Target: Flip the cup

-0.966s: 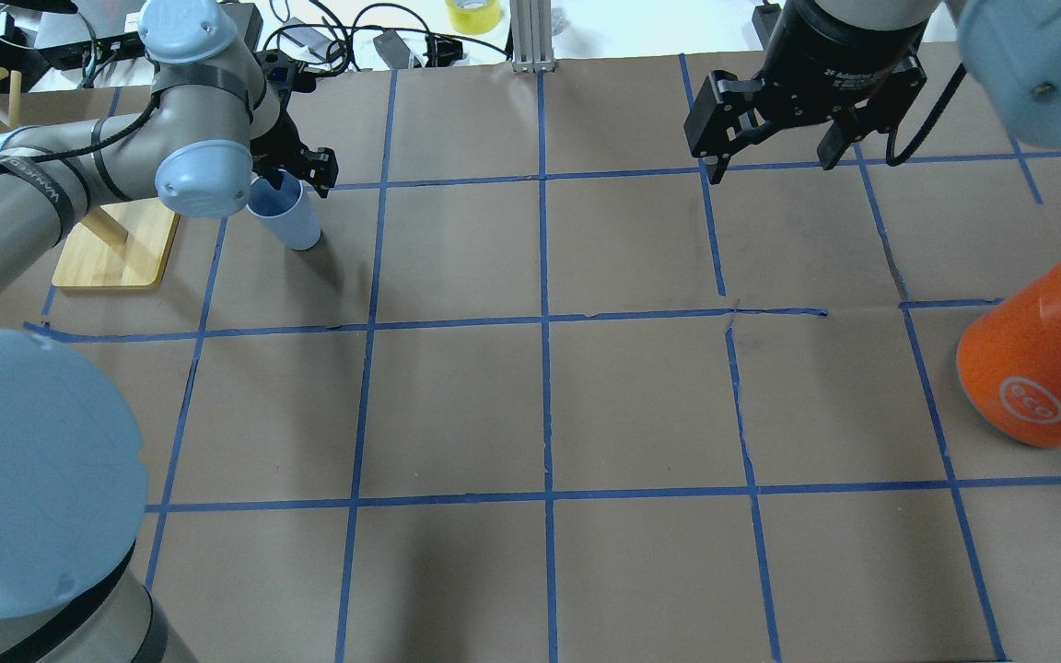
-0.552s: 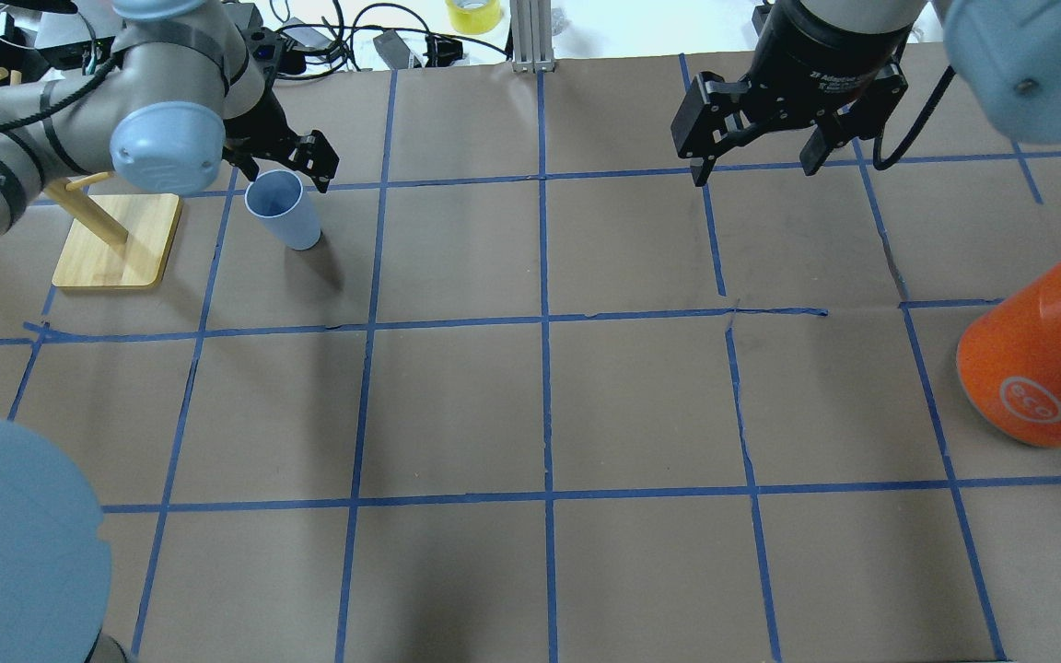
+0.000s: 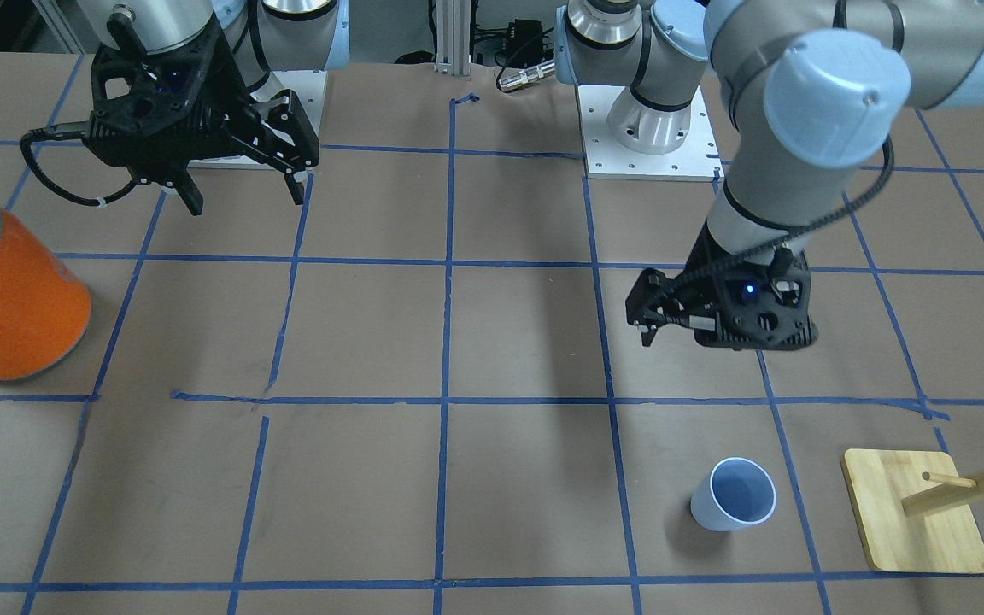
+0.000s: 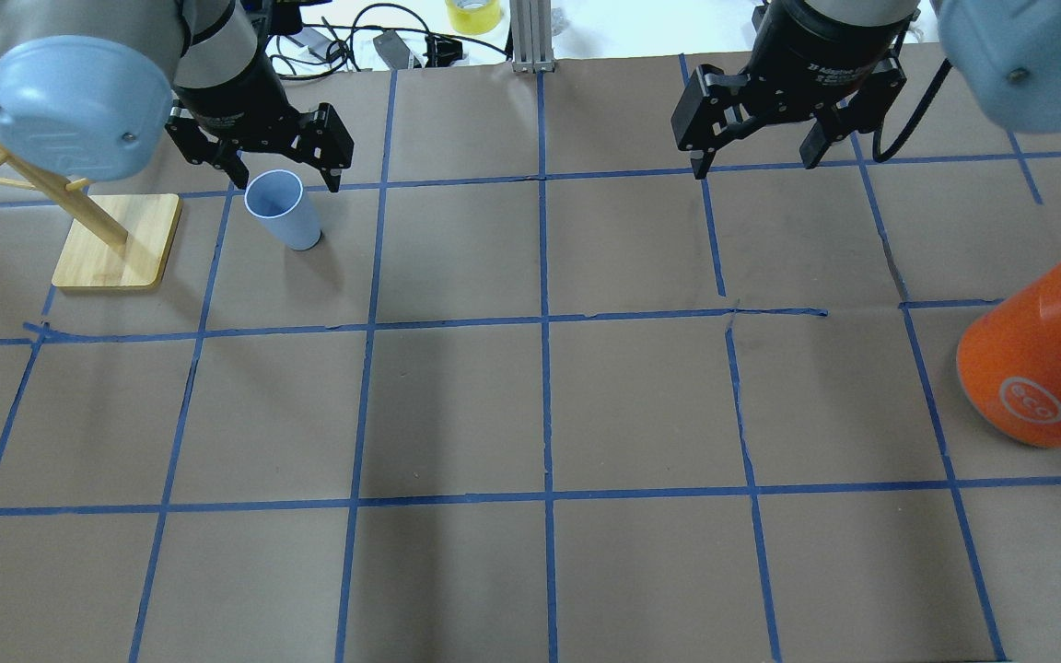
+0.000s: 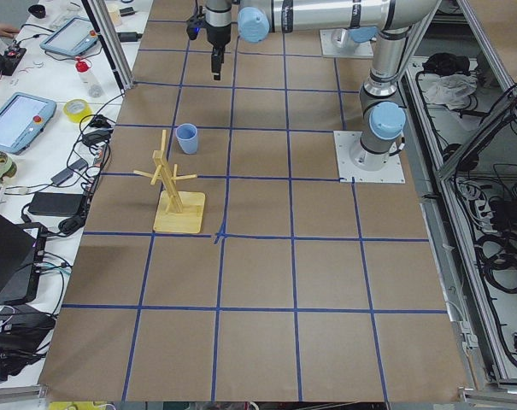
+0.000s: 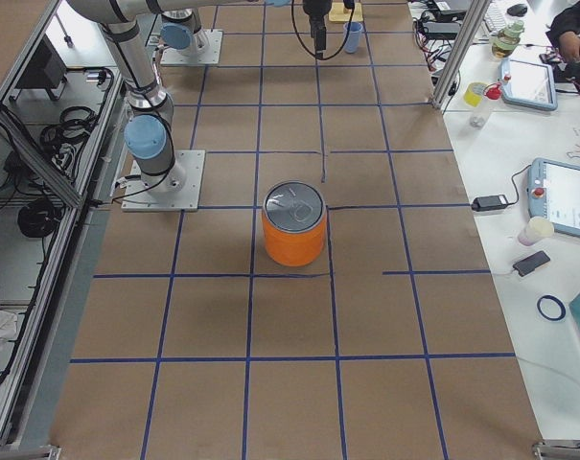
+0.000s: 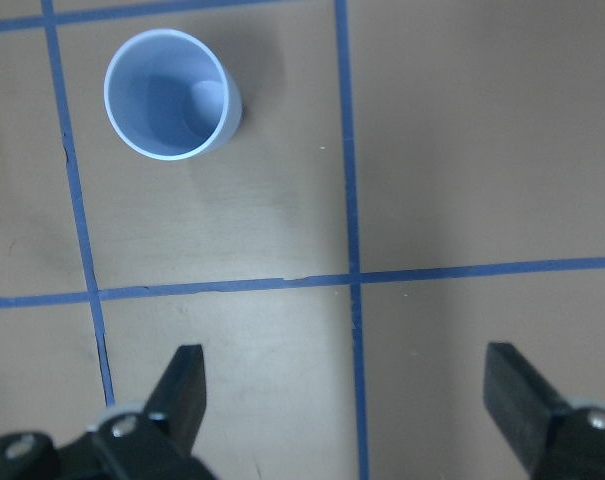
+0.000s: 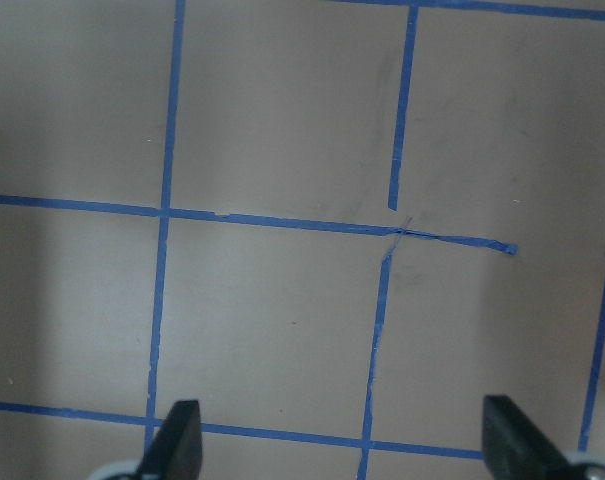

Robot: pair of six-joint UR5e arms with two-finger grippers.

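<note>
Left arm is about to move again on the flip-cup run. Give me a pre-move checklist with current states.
1. The cup stands upright, mouth up, on the table: ok.
2. The left gripper is open and empty: ok.
3. The left gripper is clear of the cup, not touching it: ok.
4. The right gripper is open, empty and far from the cup: ok.
5. The wooden rack is beside the cup, not touching it: ok.
6. The orange can is at the table's opposite side: ok.
</note>
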